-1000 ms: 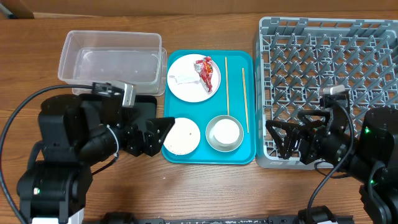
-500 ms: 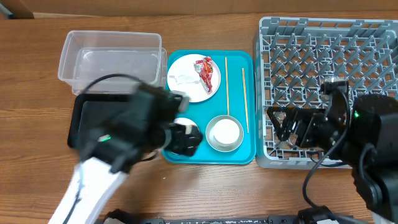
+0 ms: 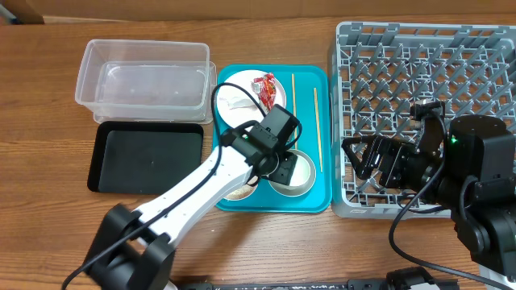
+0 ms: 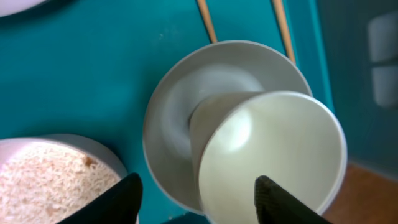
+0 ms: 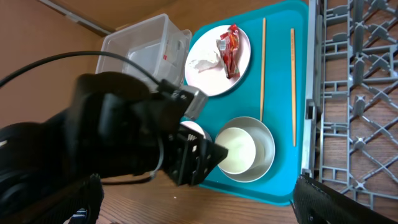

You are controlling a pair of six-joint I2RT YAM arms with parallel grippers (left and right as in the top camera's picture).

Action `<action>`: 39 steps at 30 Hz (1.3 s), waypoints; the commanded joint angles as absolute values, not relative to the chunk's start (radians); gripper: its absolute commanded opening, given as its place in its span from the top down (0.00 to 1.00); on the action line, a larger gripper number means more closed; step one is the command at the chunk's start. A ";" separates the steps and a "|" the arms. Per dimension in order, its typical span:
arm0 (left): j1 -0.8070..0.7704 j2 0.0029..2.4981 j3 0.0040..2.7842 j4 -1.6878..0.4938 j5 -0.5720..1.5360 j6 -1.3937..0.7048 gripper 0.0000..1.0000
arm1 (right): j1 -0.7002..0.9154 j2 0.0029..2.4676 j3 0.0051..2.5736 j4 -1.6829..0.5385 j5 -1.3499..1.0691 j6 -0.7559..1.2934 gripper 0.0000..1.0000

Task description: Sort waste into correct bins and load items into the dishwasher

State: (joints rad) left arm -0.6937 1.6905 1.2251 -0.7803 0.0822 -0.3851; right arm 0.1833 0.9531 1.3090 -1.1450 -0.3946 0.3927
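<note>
My left gripper (image 3: 280, 167) is open and sits low over a small white cup (image 4: 273, 149) that stands in a pale bowl (image 4: 174, 124) on the teal tray; its fingers (image 4: 199, 205) straddle the cup's near rim. A small white dish of rice (image 4: 43, 180) lies to the left. The large white plate (image 3: 238, 87) holds the red wrapper (image 3: 264, 87) and the white napkin (image 3: 234, 101). Two chopsticks (image 3: 317, 129) lie on the tray. My right gripper (image 3: 371, 159) is open and empty over the front left edge of the grey rack (image 3: 427, 72).
The clear tub (image 3: 145, 76) stands at the back left, with the black tray (image 3: 145, 157) in front of it. The teal tray (image 3: 314, 201) lies between them and the rack. My left arm crosses the tray's front left corner.
My left arm has swung from the black tray rightward onto the teal tray, and its gripper now sits over the cup and bowl. The right arm has barely moved.
</note>
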 commanded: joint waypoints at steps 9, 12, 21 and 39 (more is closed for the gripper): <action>-0.703 1.725 1.263 -0.821 0.086 -0.453 0.96 | 0.182 0.950 1.336 -1.156 -0.405 0.398 0.00; -0.694 1.680 1.304 -0.878 0.097 -0.453 0.96 | 0.182 0.950 1.336 -1.149 -0.405 0.398 0.00; -0.393 1.545 1.340 -0.916 0.753 -0.316 0.96 | 0.182 0.952 1.335 -1.170 -0.405 0.393 0.18; -0.174 1.548 1.337 -0.991 1.582 -0.074 0.96 | 0.366 1.126 1.335 -0.911 -0.936 0.097 0.02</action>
State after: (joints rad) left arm -0.1577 1.5539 1.3254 -0.9878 1.4986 -0.1112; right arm 0.3164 1.1141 1.3090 -0.9451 -0.8818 0.1295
